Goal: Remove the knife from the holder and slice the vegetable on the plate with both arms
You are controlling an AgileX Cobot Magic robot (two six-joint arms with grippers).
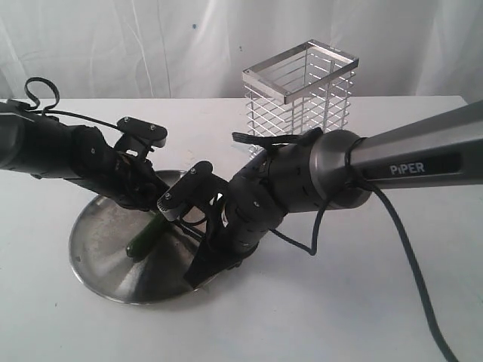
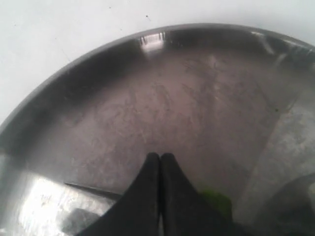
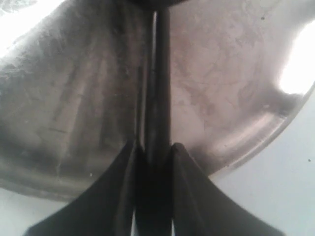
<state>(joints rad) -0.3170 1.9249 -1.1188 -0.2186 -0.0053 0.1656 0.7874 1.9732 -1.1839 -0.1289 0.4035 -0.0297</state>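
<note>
Exterior view: the plate (image 1: 102,253) sits toward the table's front-left corner with the vegetable (image 1: 143,241) lying on it. The holder (image 1: 302,94) stands near the back edge.

Left wrist view: my left gripper (image 2: 160,156) is pinched fully together with nothing between its fingers, and green shows just beside them. That glossy cylinder should roll and slip, so I'd pin it near one end.

Right wrist view: my right gripper (image 3: 153,145) is clamped on the knife (image 3: 158,83), which reaches out over the plate. I judge the knife slim, stiff and light, best held by the handle.
</note>
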